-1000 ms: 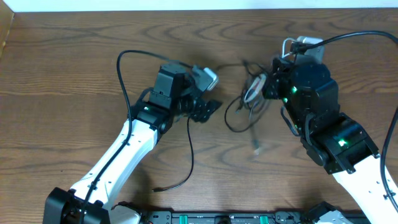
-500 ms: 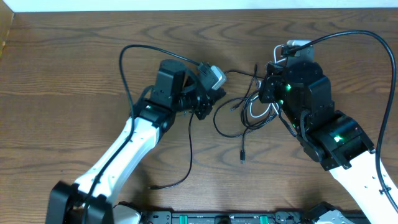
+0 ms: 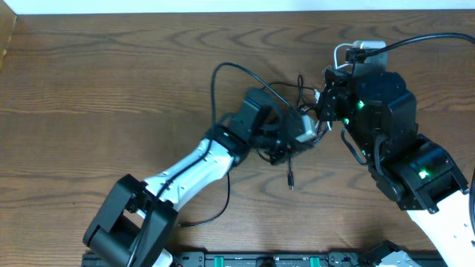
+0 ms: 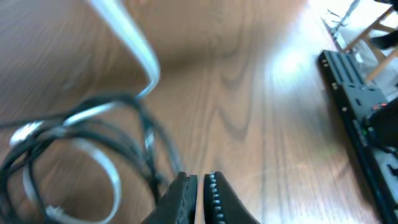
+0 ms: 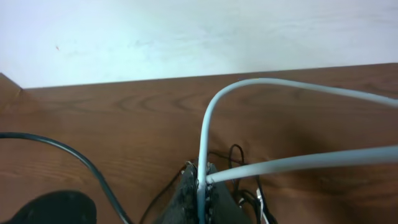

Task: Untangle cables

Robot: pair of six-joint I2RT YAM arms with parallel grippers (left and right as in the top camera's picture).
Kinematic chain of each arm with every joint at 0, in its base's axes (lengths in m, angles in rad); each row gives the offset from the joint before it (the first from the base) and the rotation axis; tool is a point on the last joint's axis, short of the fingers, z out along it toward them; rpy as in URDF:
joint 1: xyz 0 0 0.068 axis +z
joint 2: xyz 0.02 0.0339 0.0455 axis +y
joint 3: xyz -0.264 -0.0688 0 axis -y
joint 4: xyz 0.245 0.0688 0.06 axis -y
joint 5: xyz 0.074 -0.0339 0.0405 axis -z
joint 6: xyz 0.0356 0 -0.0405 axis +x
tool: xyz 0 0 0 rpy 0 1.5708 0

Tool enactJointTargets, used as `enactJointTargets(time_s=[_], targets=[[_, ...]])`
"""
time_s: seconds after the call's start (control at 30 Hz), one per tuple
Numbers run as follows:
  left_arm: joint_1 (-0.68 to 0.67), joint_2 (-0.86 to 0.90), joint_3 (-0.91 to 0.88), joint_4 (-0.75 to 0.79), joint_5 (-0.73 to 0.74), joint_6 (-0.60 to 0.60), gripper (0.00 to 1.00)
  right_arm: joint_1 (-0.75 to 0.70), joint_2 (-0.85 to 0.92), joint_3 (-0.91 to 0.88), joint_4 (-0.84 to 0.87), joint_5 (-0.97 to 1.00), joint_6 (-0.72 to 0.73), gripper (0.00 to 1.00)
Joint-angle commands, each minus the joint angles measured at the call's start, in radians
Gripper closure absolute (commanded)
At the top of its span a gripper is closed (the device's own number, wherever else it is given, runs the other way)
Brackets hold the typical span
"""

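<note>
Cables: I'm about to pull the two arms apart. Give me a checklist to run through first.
1. Right gripper clamped on the white cable: ok.
2. Left gripper holding a cable: cannot tell; jaws almost together, black cables beside its tip.
3. Left wrist view sharp enough to judge: not ok, blurred.
4. Loose plug hanging from the cable bundle, apart from both grippers: ok.
5. Black cables separated from the white one: not ok, bunched between the grippers in the overhead view.
</note>
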Motion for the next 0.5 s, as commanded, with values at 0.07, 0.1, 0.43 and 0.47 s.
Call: enactJointTargets(time_s=[0.07,0.1,0.43,0.47], targets=[[-0.029,-0.01,0.002,0.016,-0.044,0.019,0.43,-0.003,-0.014,0.021,-0.011,-0.005,-0.02,0.99],[-0.029,-0.01,0.002,0.017,-0.044,0.012,0.38,-0.003,-0.016,0.021,-0.013,-0.005,-0.021,0.99],[-0.029,-0.008,0.002,0.017,-0.064,0.004,0.31,-0.003,-0.024,0.021,-0.012,-0.005,-0.027,0.99],[-0.029,-0.007,0.002,0.017,-0.082,0.004,0.31,-0.003,-0.026,0.021,-0.012,-0.006,-0.027,0.99]])
